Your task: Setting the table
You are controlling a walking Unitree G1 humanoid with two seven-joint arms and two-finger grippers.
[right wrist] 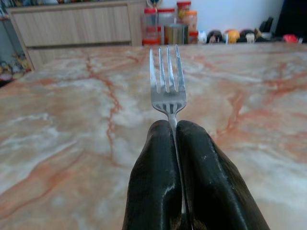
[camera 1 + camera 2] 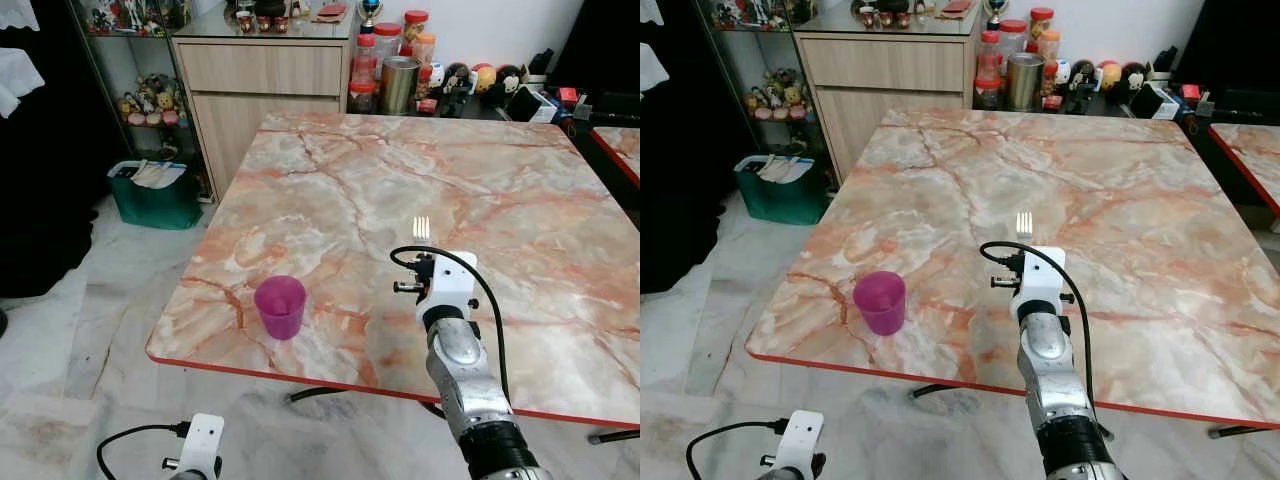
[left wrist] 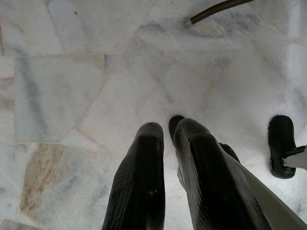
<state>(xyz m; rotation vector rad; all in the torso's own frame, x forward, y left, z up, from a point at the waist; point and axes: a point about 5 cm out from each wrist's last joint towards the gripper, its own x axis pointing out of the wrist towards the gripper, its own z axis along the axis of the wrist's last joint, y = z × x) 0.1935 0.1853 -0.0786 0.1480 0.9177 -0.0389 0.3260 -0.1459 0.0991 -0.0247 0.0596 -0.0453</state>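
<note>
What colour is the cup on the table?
Magenta-purple cup, clearest in the left eye view.

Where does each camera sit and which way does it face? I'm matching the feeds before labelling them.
Left eye view: on the head, looking forward and down at the marble table, purple cup and right arm.
Right eye view: beside it, same scene.
Left wrist view: looks along the left claw at the floor.
Right wrist view: looks along the right claw across the table; it shares the fork with the eye views.
</note>
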